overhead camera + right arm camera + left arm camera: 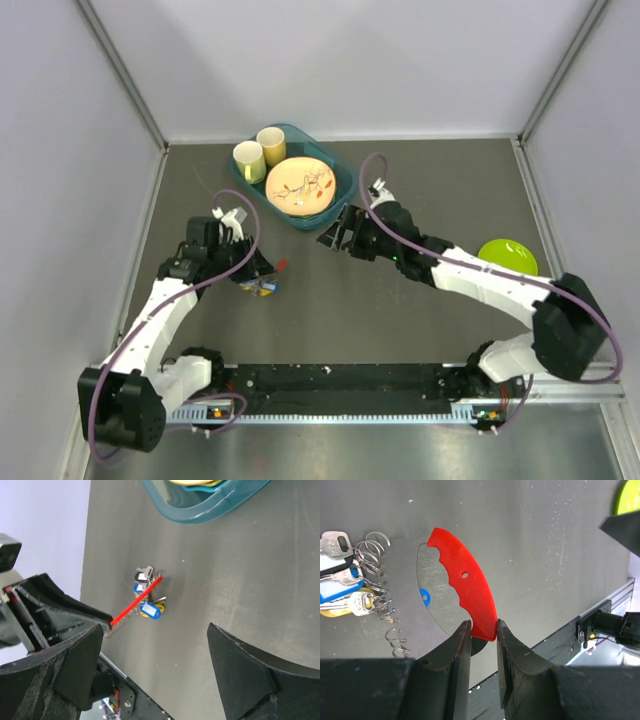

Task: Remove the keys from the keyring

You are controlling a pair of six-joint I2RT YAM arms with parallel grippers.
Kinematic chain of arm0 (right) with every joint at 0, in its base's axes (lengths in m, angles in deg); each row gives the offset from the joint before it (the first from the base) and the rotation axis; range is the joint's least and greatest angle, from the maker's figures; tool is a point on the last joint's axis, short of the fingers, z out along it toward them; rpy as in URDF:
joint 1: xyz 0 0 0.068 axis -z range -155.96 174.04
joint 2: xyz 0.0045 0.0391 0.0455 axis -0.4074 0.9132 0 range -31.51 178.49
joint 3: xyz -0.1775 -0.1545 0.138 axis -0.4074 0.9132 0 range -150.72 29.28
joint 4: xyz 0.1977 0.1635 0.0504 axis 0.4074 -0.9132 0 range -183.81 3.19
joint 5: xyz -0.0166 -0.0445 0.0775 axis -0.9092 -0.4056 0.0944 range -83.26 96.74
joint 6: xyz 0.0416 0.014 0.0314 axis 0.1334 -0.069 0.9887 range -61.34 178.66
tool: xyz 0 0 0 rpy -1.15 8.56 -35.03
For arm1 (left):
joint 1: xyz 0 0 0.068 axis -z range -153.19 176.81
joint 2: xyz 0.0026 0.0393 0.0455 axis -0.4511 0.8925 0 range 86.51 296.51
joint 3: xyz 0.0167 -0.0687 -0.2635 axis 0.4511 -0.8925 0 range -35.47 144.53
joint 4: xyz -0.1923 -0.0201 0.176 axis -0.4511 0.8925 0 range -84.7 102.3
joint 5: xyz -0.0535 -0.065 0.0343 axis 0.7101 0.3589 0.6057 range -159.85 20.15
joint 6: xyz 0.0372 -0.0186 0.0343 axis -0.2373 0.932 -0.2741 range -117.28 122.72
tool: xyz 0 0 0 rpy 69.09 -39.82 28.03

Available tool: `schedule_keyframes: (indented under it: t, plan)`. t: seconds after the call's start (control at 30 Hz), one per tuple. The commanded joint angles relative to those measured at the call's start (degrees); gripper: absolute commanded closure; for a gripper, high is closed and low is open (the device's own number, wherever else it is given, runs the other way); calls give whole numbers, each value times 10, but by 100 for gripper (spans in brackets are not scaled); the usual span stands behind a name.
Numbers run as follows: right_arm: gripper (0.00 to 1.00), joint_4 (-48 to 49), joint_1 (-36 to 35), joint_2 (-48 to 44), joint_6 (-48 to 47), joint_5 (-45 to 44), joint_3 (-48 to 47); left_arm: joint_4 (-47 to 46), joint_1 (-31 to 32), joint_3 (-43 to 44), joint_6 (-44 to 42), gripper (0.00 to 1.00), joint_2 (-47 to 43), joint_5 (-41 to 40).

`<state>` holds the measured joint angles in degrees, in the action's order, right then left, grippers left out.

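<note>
My left gripper is shut on the lower tip of the red crescent clip, with a thin, curved-edged metal blade along its scalloped inner side. The bunch of keys with blue and yellow heads and several small split rings sits just left of the clip; it also shows in the top view. My right gripper is open and empty, hovering right of the clip and the keys, apart from them.
A teal tray at the back holds a patterned plate and two cups. A lime-green plate lies at the right. Grey walls close in both sides. A black rail runs along the near edge.
</note>
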<state>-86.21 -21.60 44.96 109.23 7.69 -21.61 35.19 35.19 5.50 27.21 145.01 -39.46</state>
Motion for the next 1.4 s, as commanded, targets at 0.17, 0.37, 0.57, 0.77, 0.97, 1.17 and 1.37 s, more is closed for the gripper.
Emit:
schedule_keyframes:
  t: [0.17, 0.37, 0.57, 0.77, 0.97, 1.17, 1.37]
  plan:
    - [16, 85, -6, 134, 88, 99, -82, -61, 8, -9, -6, 100, -37, 58]
    - [23, -5, -13, 208, 207, 171, -162, -64, 10, -11, -4, 100, -39, 49]
    - [23, -34, -44, 233, 294, 166, -180, -67, 13, -9, -3, 100, -27, 51]
    - [27, -67, -44, 248, 271, 120, -170, -52, 15, -8, -6, 100, -32, 31]
    - [25, -90, -44, 238, 69, 66, -149, 12, 14, 15, 16, 98, -36, -146]
    - [24, -82, -44, 176, -19, 61, -94, 36, 18, -3, 21, 56, 27, -155]
    - [24, -76, -34, 99, -65, 49, -40, 21, 110, 13, 15, 46, 76, -193]
